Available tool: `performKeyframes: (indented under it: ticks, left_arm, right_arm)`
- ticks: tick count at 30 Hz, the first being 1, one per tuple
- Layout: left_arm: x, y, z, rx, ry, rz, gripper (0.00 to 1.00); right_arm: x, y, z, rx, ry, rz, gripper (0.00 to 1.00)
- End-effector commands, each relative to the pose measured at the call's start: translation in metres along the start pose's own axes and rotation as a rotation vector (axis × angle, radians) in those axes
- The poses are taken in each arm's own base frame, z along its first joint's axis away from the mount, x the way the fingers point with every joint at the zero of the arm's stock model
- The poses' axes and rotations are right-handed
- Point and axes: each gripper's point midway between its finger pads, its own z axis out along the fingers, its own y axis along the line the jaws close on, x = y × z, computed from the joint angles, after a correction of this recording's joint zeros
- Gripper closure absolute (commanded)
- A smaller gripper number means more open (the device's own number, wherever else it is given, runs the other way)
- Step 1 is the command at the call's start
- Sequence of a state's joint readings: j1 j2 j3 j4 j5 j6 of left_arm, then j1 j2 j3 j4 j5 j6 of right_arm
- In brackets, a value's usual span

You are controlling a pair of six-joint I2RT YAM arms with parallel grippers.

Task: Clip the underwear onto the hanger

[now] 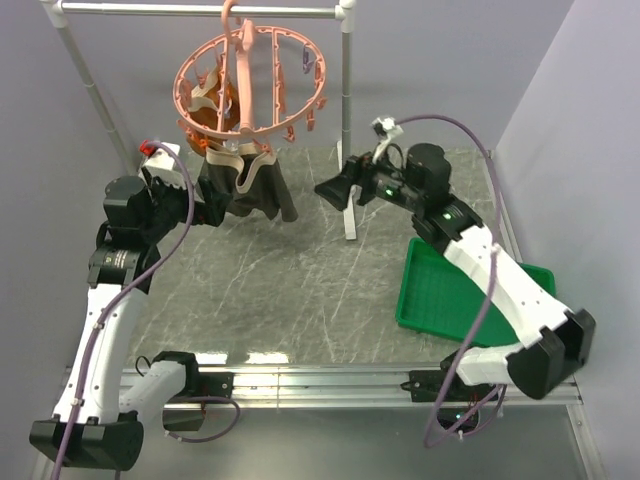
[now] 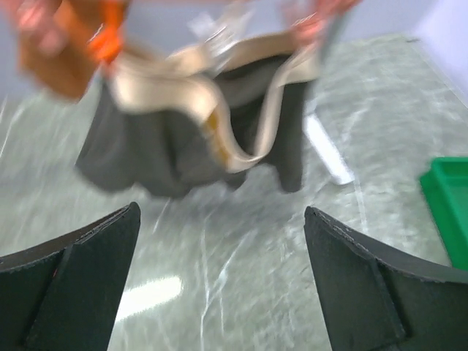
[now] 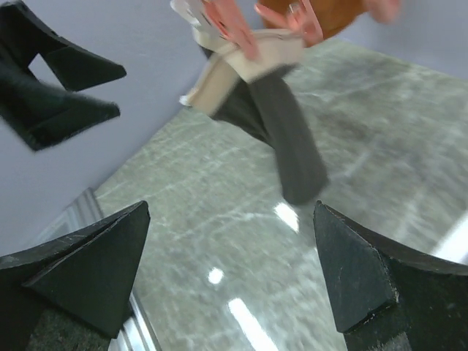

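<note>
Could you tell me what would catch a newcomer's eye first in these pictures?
The pink hanger hangs from the rack at top centre, with the dark underwear dangling by its tan waistband from its clips. The left gripper and right gripper sit open and empty either side of it, and a green tray lies at right.

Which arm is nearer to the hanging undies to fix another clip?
Probably left: the open left gripper sits close beside the underwear under the hanger. The right gripper is open too, but farther off.
</note>
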State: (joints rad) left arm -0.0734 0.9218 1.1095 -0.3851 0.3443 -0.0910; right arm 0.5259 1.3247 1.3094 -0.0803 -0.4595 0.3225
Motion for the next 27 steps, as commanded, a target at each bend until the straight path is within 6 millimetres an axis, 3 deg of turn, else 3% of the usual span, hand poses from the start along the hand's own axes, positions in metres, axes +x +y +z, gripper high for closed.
performKeyframes:
  ticks: [1,7,11,14,18,22,27]
  left_arm:
    - [0.018,0.027,-0.008,-0.186,0.098,-0.142,0.01]
    - [0.050,0.026,-0.012,-0.145,0.254,-0.122,0.01]
    - [0.073,0.009,-0.009,0.004,0.327,-0.075,0.01]
    - [0.100,0.017,-0.003,-0.026,0.399,-0.104,0.01]
    - [0.121,0.024,0.000,-0.044,0.431,-0.098,0.01]
    - [0.130,0.036,-0.004,-0.098,0.382,-0.028,0.01]
    - [0.133,0.041,-0.012,-0.145,0.373,-0.017,0.01]
  right_arm:
    - [-0.005,-0.020,-0.035,0.125,-0.048,-0.060,0.00]
    - [0.012,-0.054,-0.078,0.288,-0.045,-0.108,0.00]
    - [0.019,-0.082,-0.109,0.394,-0.044,-0.140,0.00]
    - [0.028,-0.099,-0.130,0.465,-0.024,-0.145,0.00]
    - [0.035,-0.116,-0.154,0.558,-0.050,-0.133,0.00]
    - [0.040,-0.117,-0.168,0.568,-0.099,-0.131,0.00]
    - [0.063,-0.105,-0.185,0.554,-0.134,-0.140,0.00]
